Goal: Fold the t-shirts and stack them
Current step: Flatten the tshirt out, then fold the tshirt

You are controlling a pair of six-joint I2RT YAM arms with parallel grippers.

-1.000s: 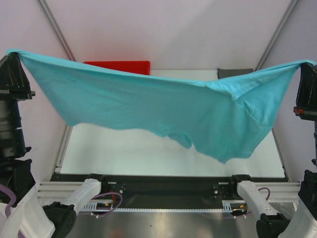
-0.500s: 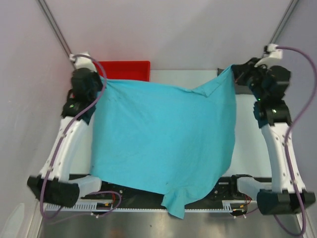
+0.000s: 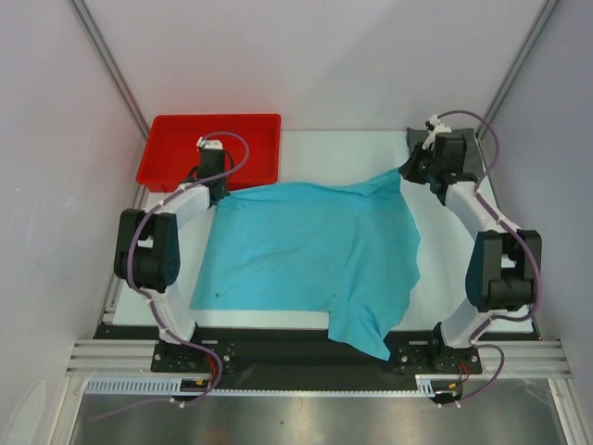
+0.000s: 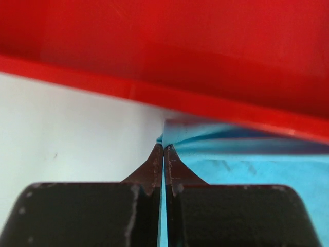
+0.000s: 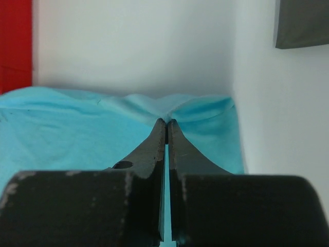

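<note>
The left tool (image 4: pixel 163 147) is pinching shut on one far corner of the turquoise shirt (image 3: pixel 315 246). Its two fingers are pressing together on a thin pleat of cloth, right beside the near wall of the red tray (image 3: pixel 167 148). The right tool (image 5: pixel 166 121) is clamping closed on the shirt's other far corner, and the fabric is puckering into a small peak around its tips. Both tools are sitting low towards the far side of the surface (image 3: pixel 324 148), well apart from each other. That looks deliberate: holding the two corners wide is drawing the far edge out, so the shirt is lying open for folding instead of crumpling.

The shirt is lying across the middle of the surface, mostly flat, with shallow wrinkles running through it. Its right far corner is stretching into a point towards the tool. At the near right a loose flap is spilling over the near edge of the surface onto the black rail.

The dark grey shirt (image 5: pixel 300 23) is resting as a small folded rectangle in the far right corner of the surface, just beyond the right tool and apart from the turquoise one. It is probably waiting there as the base of the stack, while the turquoise shirt is showing no fold yet
</note>
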